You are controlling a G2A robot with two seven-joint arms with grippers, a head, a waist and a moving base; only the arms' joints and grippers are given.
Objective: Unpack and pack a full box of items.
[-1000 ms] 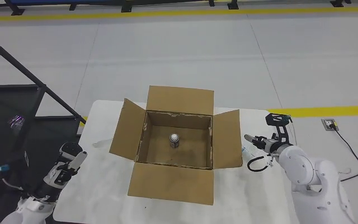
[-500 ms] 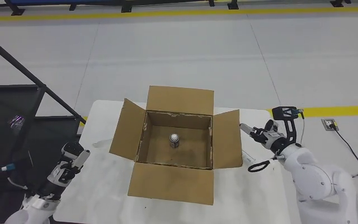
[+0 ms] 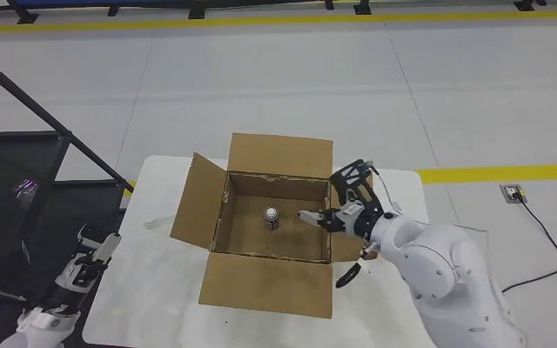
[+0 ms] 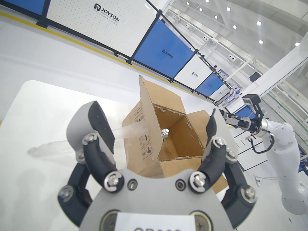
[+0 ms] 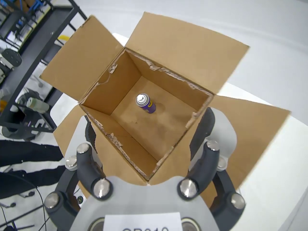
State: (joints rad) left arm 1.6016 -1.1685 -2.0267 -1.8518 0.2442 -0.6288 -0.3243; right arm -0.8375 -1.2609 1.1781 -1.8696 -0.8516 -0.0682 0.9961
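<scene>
An open cardboard box (image 3: pixel 278 155) stands mid-table with all its flaps spread out. A small spray can (image 3: pixel 271 217) with a silver top and blue body stands upright on the box floor, also in the right wrist view as the can (image 5: pixel 145 103). My right gripper (image 3: pixel 310 217) hovers over the box's right wall, open and empty, fingers (image 5: pixel 208 121) spread above the opening. My left gripper (image 3: pixel 103 248) is off the table's left edge, open and empty. It faces the box (image 4: pixel 166 97), where the can's top (image 4: pixel 165 131) peeks past a flap.
The white table (image 3: pixel 157 296) has bare room left and in front of the box. A translucent plastic film (image 4: pixel 48 145) lies on the table left of the box. A black metal rack (image 3: pixel 35 165) stands beside the table's left edge.
My right arm swung left from beyond the box's right flap to above the box's right wall. My left arm drew back a little toward the left and lower.
</scene>
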